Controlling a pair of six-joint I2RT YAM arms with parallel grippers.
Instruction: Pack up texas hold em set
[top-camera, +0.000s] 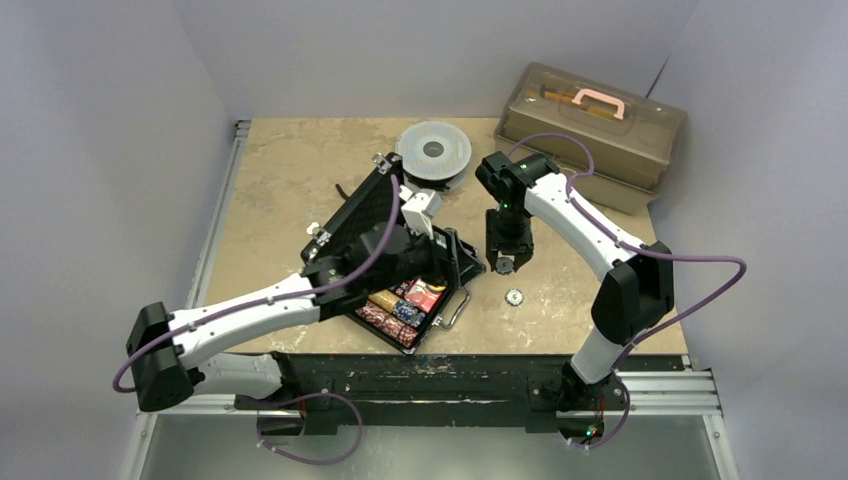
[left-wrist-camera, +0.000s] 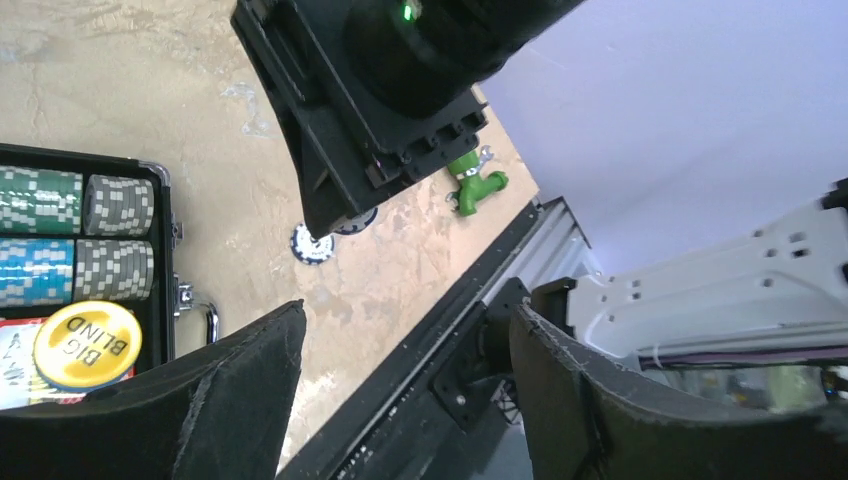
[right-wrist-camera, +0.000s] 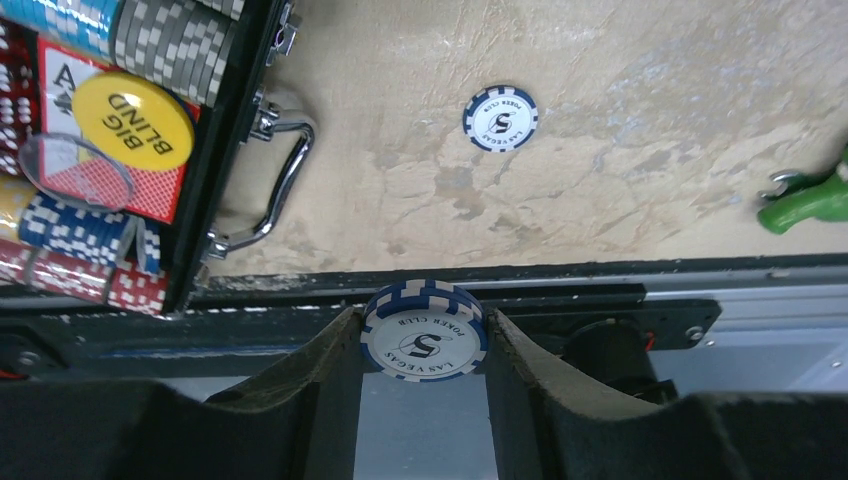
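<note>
The black briefcase (top-camera: 355, 215) lies open in mid-table, its tray holding rows of poker chips (top-camera: 395, 312), cards and a yellow "Big Blind" disc (right-wrist-camera: 133, 120); the disc also shows in the left wrist view (left-wrist-camera: 87, 343). My right gripper (top-camera: 505, 262) hangs just right of the case, above the table, shut on a small stack of blue-and-white chips (right-wrist-camera: 424, 335). One more blue-and-white chip (top-camera: 514, 296) lies loose on the table right of the case handle (right-wrist-camera: 285, 190). My left gripper (left-wrist-camera: 405, 315) is open and empty over the case's right edge.
A translucent brown toolbox (top-camera: 590, 130) with a pink handle stands at the back right. A round grey spool (top-camera: 433, 150) lies behind the case lid. A small green object (right-wrist-camera: 810, 200) lies near the table's front edge, to the right.
</note>
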